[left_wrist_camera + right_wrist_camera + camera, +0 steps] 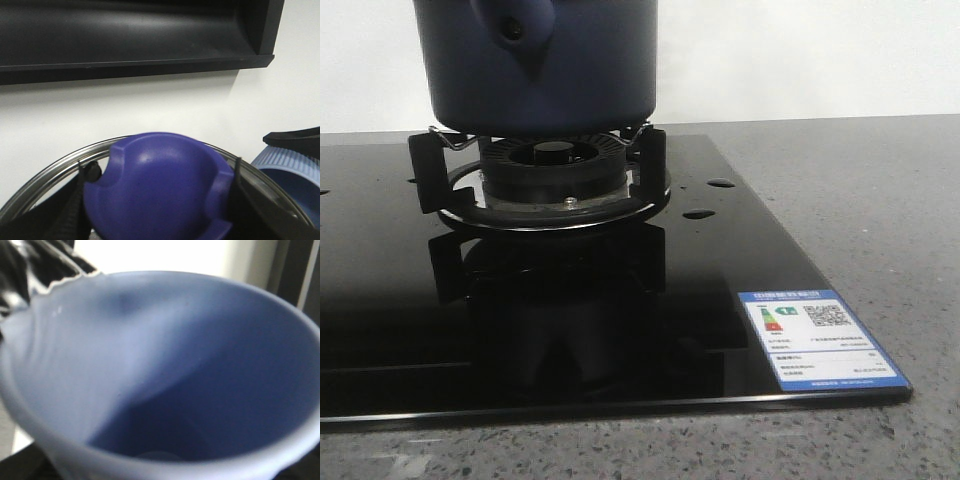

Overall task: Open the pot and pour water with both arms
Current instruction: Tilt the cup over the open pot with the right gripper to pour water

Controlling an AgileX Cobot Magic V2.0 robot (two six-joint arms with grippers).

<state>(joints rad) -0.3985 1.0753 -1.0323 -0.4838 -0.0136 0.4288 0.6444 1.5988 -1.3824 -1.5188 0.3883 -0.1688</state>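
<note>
Front view: the dark blue pot (535, 62) sits on the wire stand (450, 140) over the burner (552, 165) of a black glass hob (620, 320), toward the far left of the grey worktop (880, 220).
Pot handle: a rounded lug with a hole (515, 30) faces the camera.
Hob label: a blue and white sticker (820, 340) lies at the hob's near right corner.
Left fingers: the left gripper (160, 200) has dark fingers (70, 215) pressed on both sides of the blue lid knob (160, 185), with the steel lid rim (45, 170) curving around it.
Cup: a pale blue ribbed cup (295, 170) is held up by the right gripper just beside the lid.
Right fingers: the cup's inside (165, 365) fills the right wrist view; they are closed on the cup.
</note>
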